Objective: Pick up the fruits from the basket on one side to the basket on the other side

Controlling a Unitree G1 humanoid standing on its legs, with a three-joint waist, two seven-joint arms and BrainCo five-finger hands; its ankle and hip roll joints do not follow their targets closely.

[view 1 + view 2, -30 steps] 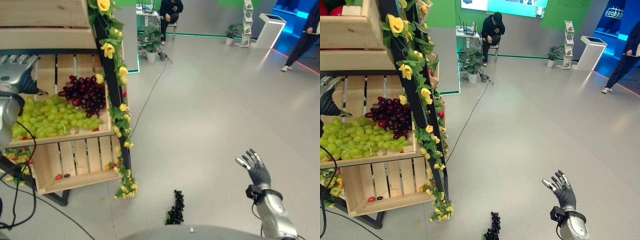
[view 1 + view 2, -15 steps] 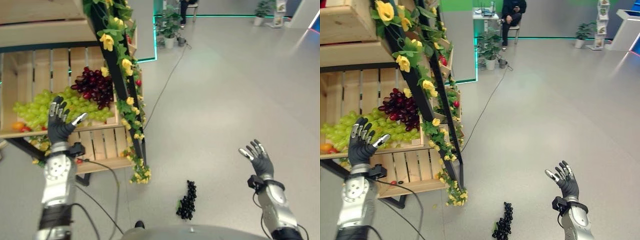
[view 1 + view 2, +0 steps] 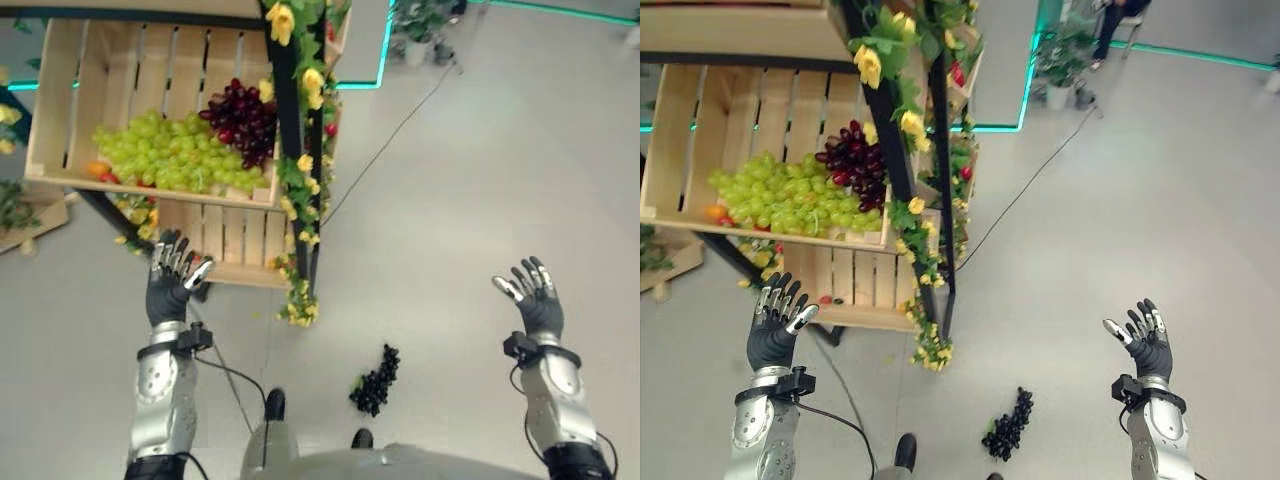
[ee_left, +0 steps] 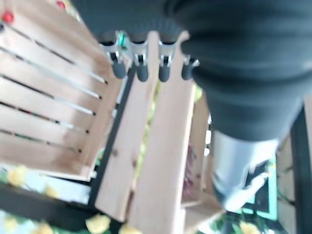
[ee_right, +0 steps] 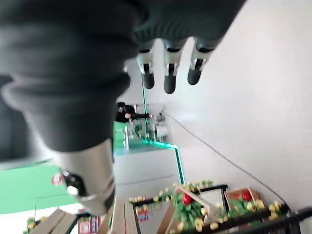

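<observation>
A wooden crate (image 3: 60, 110) on the flower-trimmed stand holds green grapes (image 3: 170, 160) and dark red grapes (image 3: 243, 115). A bunch of black grapes (image 3: 374, 380) lies on the grey floor in front of me. My left hand (image 3: 170, 290) is raised in front of the lower crate (image 3: 225, 235), its fingers straight and holding nothing. Off to the right, my right hand (image 3: 535, 300) is raised over bare floor, fingers spread, also empty. In the left wrist view the fingertips (image 4: 141, 73) point at the crate slats.
The stand's black post (image 3: 295, 150) with yellow flowers runs down beside the crates. A cable (image 3: 400, 120) trails across the floor. A potted plant (image 3: 1060, 65) and a seated person (image 3: 1115, 15) are far behind. Open floor lies to the right.
The camera has tilted down and shifted, so the stand sits higher in view. My left hand has dropped from the grapes' crate to the lower crate. The right hand has stayed at about the same height.
</observation>
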